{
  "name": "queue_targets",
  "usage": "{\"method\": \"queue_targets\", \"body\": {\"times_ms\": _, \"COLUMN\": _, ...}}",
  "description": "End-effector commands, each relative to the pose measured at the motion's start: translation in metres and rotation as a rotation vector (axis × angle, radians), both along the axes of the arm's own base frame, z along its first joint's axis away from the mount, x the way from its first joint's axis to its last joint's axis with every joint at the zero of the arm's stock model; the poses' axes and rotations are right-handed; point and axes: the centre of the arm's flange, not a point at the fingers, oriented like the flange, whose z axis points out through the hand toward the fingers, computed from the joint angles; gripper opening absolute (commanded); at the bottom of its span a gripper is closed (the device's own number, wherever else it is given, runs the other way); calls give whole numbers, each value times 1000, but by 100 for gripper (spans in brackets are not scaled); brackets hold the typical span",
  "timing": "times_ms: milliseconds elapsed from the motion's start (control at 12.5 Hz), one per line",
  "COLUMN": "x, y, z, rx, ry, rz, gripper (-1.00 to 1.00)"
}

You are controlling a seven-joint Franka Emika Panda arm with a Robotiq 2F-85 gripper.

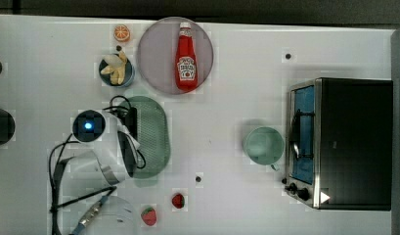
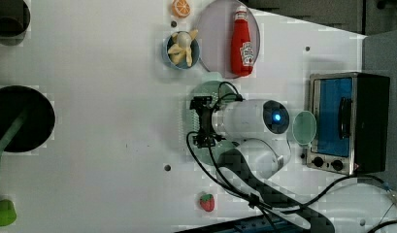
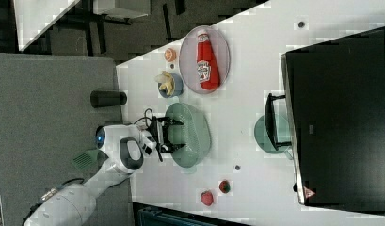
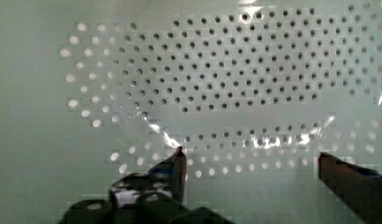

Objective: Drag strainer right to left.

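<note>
- The strainer lies on the white table, toward the top view's left, below the plate and well apart from the cup at the top view's right.
- In the wrist view its inside is close up, pale green and dotted with small holes.
- The gripper points down into the strainer, its fingers spread wide; one dark fingertip stands at the holed floor, the other well apart from it. Nothing is pinched between them.
- Whether the tips touch the plastic I cannot tell.
- In the right view the gripper sits over the strainer's near half, with the white arm reaching in from the right view's left.
- In the left view the arm covers most of the strainer; a slice of green rim shows around the gripper.
- Above the strainer in the top view a grey-lilac plate carries a ketchup bottle lying on its side.
- Just beside the plate, on the top view's left, a blue bowl holds a peeled banana, with an orange slice above it.
- Two strawberries lie near the table's lower edge in the top view, below the strainer.
- A toaster oven stands at the top view's right, the green cup just beside its door.
</note>
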Motion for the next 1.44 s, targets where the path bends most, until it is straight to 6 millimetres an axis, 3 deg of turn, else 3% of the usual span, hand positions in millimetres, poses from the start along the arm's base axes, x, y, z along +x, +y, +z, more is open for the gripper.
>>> {"method": "queue_targets", "body": {"times_ms": 80, "x": -8, "y": 45, "z": 4, "rx": 13, "ry": 12, "rz": 22, "gripper": 100}}
{"method": "queue_targets", "body": {"times_ms": 880, "x": -10, "y": 152, "z": -2, "rx": 72, "ry": -7, "rz": -100, "gripper": 100}}
{"method": "queue_targets", "body": {"times_ms": 1200, "x": -15, "y": 183, "z": -4, "rx": 103, "ry": -2, "rz": -92, "gripper": 100}}
{"method": "queue_targets", "body": {"times_ms": 1440, "x": -12, "y": 191, "z": 6, "rx": 118, "ry": -18, "rz": -75, "gripper": 100}}
